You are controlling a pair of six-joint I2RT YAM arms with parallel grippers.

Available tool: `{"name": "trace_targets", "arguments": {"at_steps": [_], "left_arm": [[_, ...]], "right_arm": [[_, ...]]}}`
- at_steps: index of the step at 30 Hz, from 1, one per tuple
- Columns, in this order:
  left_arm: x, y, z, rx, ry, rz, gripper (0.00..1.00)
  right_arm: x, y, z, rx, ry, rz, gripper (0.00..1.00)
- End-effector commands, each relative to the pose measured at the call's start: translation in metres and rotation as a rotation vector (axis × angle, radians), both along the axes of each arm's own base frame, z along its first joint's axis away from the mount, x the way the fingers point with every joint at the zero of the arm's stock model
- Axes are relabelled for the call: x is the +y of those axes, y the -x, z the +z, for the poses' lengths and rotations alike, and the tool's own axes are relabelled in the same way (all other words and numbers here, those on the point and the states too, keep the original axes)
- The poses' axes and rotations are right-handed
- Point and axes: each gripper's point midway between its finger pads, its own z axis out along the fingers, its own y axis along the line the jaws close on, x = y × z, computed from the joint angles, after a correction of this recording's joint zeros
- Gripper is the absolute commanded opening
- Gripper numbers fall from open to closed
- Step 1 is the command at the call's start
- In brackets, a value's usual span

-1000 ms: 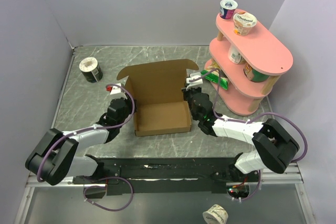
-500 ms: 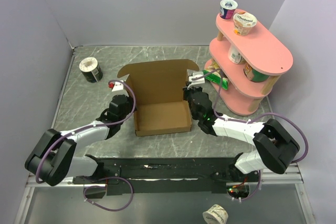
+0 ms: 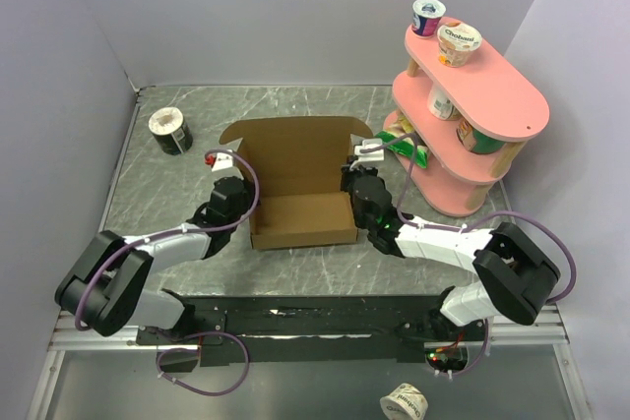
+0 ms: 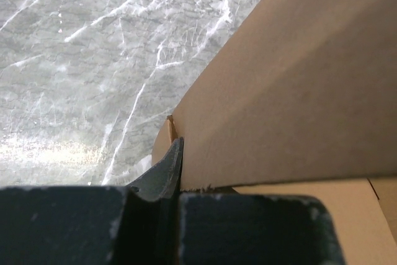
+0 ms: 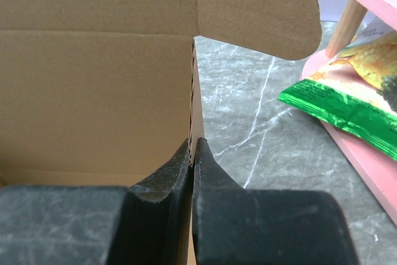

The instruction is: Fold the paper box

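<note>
The grey marble table [image 3: 167,199] carries the paper box [image 3: 300,156] at the centre of the frame, its lid standing open. The left gripper [image 3: 246,206] pinches its left wall. The right gripper [image 3: 351,187] is pressed together on the right wall's thin edge.

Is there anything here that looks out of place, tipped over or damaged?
Yes. A yogurt cup lies on its side below the near edge of the table, off the work surface. A green snack bag sticks out over the edge of the lowest tier of the pink shelf. The paper box shows no damage.
</note>
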Motion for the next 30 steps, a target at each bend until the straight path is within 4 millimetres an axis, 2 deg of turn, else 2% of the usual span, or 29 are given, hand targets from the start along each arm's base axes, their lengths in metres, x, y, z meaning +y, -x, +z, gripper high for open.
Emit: {"name": "trace_targets", "arguments": {"at_steps": [1,5,7,8,9,11,13,14,16,17,19,20,22,23,25,26,28,30], "left_arm": [[-0.037,0.03,-0.025,0.094,0.067,-0.148,0.01],[-0.038,0.036,-0.026,0.082,0.042,-0.173,0.05],[-0.036,0.042,-0.029,0.086,0.038,-0.183,0.13],[-0.036,0.044,-0.027,0.078,0.043,-0.19,0.18],[-0.036,0.045,-0.02,0.054,0.051,-0.203,0.33],[-0.035,0.054,-0.02,0.05,0.062,-0.223,0.48],[-0.032,0.059,-0.01,0.019,0.079,-0.232,0.59],[-0.034,0.062,0.001,-0.009,0.1,-0.249,0.67],[-0.03,0.07,0.002,-0.015,0.098,-0.264,0.73],[-0.032,0.073,0.013,-0.045,0.119,-0.283,0.78],[-0.029,0.082,0.011,-0.032,0.11,-0.296,0.82],[-0.028,0.085,0.02,-0.056,0.123,-0.302,0.87],[-0.027,0.094,0.017,-0.041,0.122,-0.332,0.9],[-0.028,0.099,0.027,-0.073,0.146,-0.352,0.94],[-0.03,0.108,0.028,-0.068,0.157,-0.387,0.95],[-0.029,0.111,0.038,-0.097,0.175,-0.39,0.96],[-0.028,0.118,0.039,-0.095,0.177,-0.407,0.97],[-0.025,0.122,0.056,-0.154,0.187,-0.42,0.97]], "right_arm": [[0.033,0.023,-0.042,0.136,0.017,0.141,0.0],[0.022,0.031,-0.061,0.165,0.038,0.113,0.0],[0.015,0.032,-0.065,0.175,0.039,0.083,0.0],[0.007,0.034,-0.069,0.176,0.049,0.054,0.0],[0.004,0.034,-0.069,0.169,0.048,0.037,0.0],[-0.005,0.034,-0.071,0.156,0.04,-0.002,0.0],[-0.008,0.034,-0.073,0.152,0.056,-0.015,0.0],[-0.009,0.033,-0.074,0.154,0.062,-0.021,0.0],[-0.01,0.032,-0.075,0.158,0.069,-0.032,0.0],[-0.011,0.031,-0.078,0.164,0.07,-0.038,0.0],[-0.013,0.032,-0.08,0.17,0.063,-0.056,0.0],[-0.013,0.032,-0.081,0.173,0.062,-0.057,0.0],[-0.014,0.032,-0.082,0.179,0.061,-0.071,0.0],[-0.016,0.031,-0.083,0.182,0.062,-0.08,0.0],[-0.017,0.032,-0.084,0.183,0.058,-0.089,0.0],[-0.019,0.032,-0.084,0.182,0.057,-0.093,0.0],[-0.021,0.033,-0.085,0.182,0.05,-0.101,0.0],[-0.023,0.033,-0.085,0.182,0.048,-0.107,0.0]]}}
